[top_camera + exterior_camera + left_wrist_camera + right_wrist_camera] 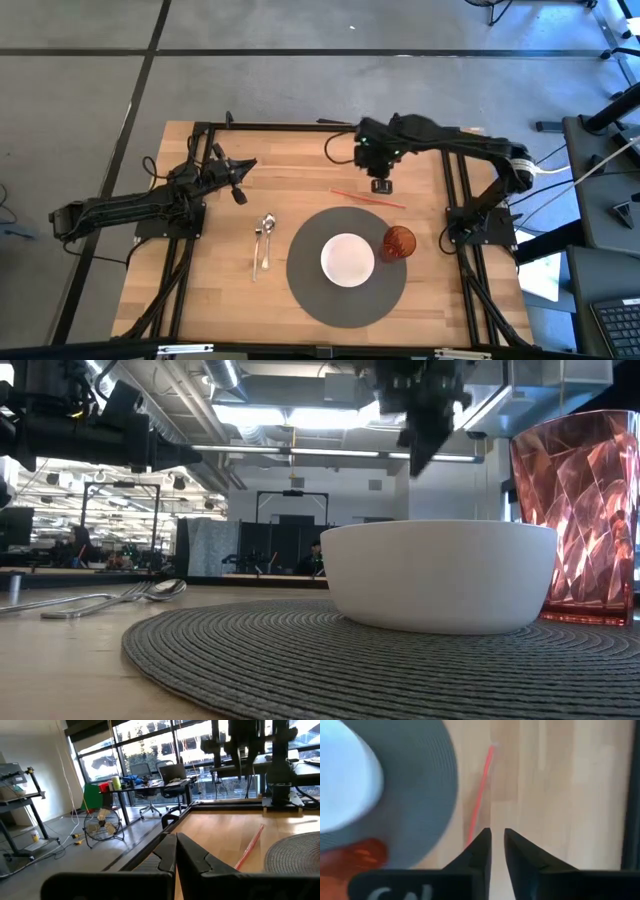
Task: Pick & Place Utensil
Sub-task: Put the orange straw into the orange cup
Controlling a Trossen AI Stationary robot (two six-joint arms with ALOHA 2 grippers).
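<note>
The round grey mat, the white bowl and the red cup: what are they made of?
The round grey mat looks woven, cord or vinyl: concentric ribbed rows, matte. The white bowl seems glazed ceramic, possibly melamine: smooth, opaque, softly shiny. The red cup looks like translucent faceted plastic or glass; light passes through it.

One camera looks straight down on the whole desk [230,290], another sits at desk level close behind the mat [300,660] and bowl [440,575], facing the room, and both wrist cameras look past their fingers, sharing the red stick [248,847].
</note>
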